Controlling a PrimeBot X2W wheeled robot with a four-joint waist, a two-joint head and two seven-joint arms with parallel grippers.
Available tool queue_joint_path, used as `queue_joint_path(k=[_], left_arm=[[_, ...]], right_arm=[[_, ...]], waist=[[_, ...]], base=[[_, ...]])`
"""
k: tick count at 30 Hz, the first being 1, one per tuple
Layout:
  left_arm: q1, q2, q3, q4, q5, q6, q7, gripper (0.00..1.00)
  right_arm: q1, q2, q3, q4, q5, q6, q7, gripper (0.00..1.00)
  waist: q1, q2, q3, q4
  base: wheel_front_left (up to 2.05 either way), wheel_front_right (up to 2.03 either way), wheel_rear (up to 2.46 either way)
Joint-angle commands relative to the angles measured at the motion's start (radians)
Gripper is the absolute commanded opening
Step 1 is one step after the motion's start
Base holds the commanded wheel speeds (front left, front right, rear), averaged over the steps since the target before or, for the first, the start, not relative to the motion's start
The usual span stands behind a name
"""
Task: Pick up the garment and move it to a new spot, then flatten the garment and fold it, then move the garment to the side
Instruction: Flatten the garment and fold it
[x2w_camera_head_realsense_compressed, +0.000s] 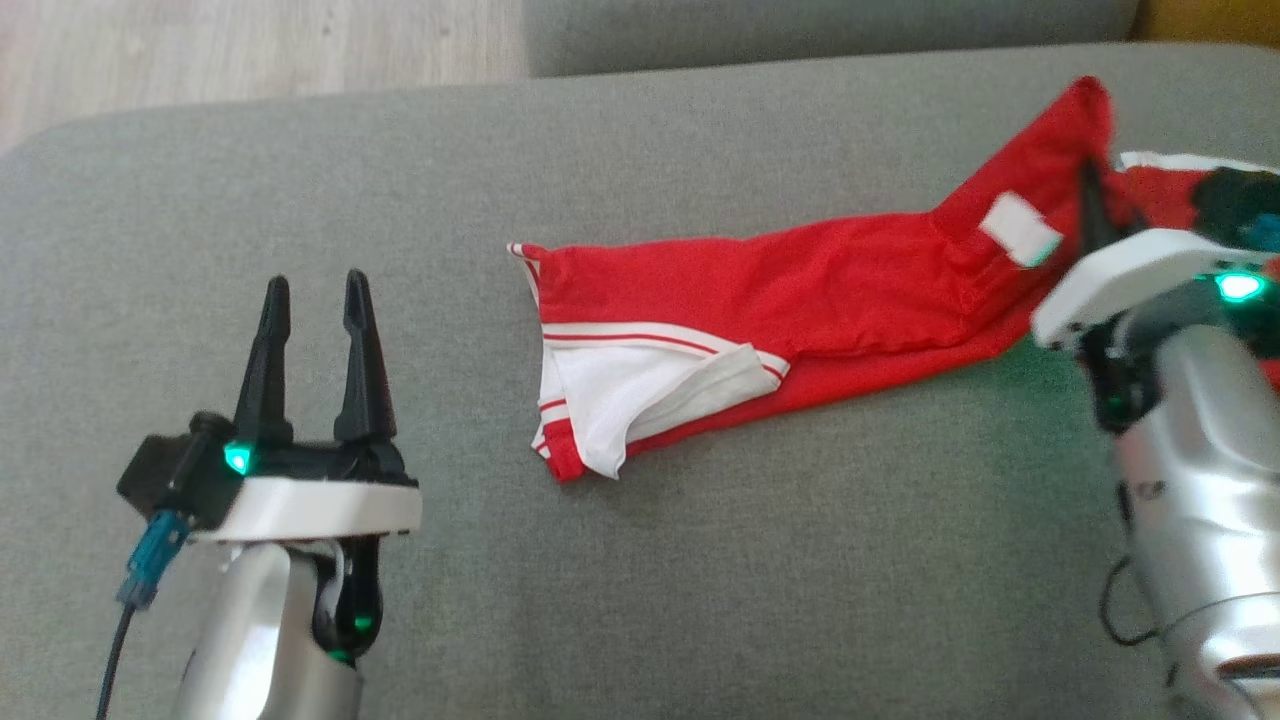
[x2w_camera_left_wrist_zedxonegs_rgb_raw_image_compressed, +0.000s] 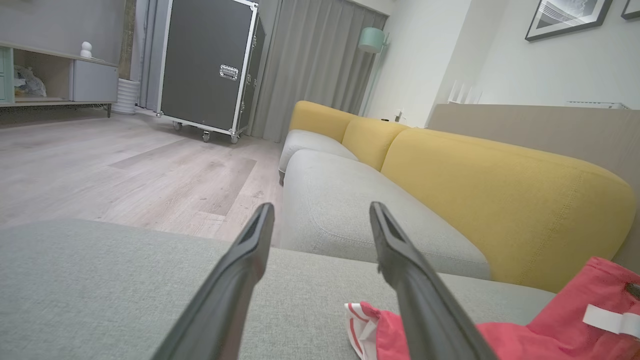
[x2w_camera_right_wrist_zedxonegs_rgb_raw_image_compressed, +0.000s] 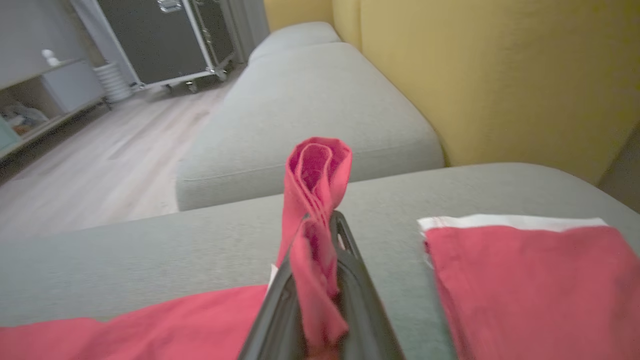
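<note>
The garment (x2w_camera_head_realsense_compressed: 800, 290) is red with white panels and red-striped trim, stretched across the grey sofa cushion (x2w_camera_head_realsense_compressed: 600, 600) from the middle to the right. At the right my right gripper (x2w_camera_head_realsense_compressed: 1092, 200) is shut on a raised fold of the garment near a white label (x2w_camera_head_realsense_compressed: 1018, 228). The right wrist view shows that fold (x2w_camera_right_wrist_zedxonegs_rgb_raw_image_compressed: 315, 200) bunched between the dark fingers (x2w_camera_right_wrist_zedxonegs_rgb_raw_image_compressed: 350, 260), with a separate folded red garment (x2w_camera_right_wrist_zedxonegs_rgb_raw_image_compressed: 525, 280) lying to the right. My left gripper (x2w_camera_head_realsense_compressed: 315, 300) stands open at the lower left, apart from the garment (x2w_camera_left_wrist_zedxonegs_rgb_raw_image_compressed: 550, 330) and holding nothing.
A second grey seat cushion (x2w_camera_left_wrist_zedxonegs_rgb_raw_image_compressed: 350, 200) and yellow backrests (x2w_camera_left_wrist_zedxonegs_rgb_raw_image_compressed: 500, 200) lie beyond. A wooden floor (x2w_camera_left_wrist_zedxonegs_rgb_raw_image_compressed: 125, 165) lies past the cushion's far edge, with a black wheeled case (x2w_camera_left_wrist_zedxonegs_rgb_raw_image_compressed: 205, 65) and a low shelf (x2w_camera_left_wrist_zedxonegs_rgb_raw_image_compressed: 60, 75) farther off.
</note>
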Motion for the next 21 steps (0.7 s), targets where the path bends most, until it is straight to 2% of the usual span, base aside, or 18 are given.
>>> queue_joint_path(k=[1,9,11,16,21], left_arm=[[-0.009,0.024,0.031,-0.034,-0.003,-0.006,-0.005,1.00],[0.033,0.036,0.039,-0.048,-0.016,-0.006,-0.005,1.00],[0.034,0.036,0.035,-0.049,-0.017,-0.006,-0.005,1.00],[0.032,0.030,0.020,-0.045,-0.019,-0.006,-0.005,1.00],[0.027,0.029,0.002,-0.034,-0.019,-0.006,-0.005,1.00]], right_arm=[[-0.011,0.017,0.036,-0.043,0.011,-0.001,-0.008,0.00],[-0.001,0.115,0.226,-0.109,0.113,-0.001,0.016,0.00],[0.000,0.121,0.262,-0.115,0.144,-0.001,0.013,0.00],[0.019,0.122,0.470,-0.166,0.329,-0.001,0.001,0.00],[0.030,0.122,0.599,-0.150,0.438,-0.001,-0.037,0.00]], waist=[[0.0001,-0.0001,-0.023,0.005],[0.0001,-0.0001,-0.065,0.035],[0.0001,-0.0001,-0.064,0.047],[0.0001,-0.0001,-0.054,0.087],[0.0001,-0.0001,-0.053,0.134]], base=[[0.00,0.00,0.00],[0.00,0.00,0.00],[0.00,0.00,0.00],[0.00,0.00,0.00],[0.00,0.00,0.00]])
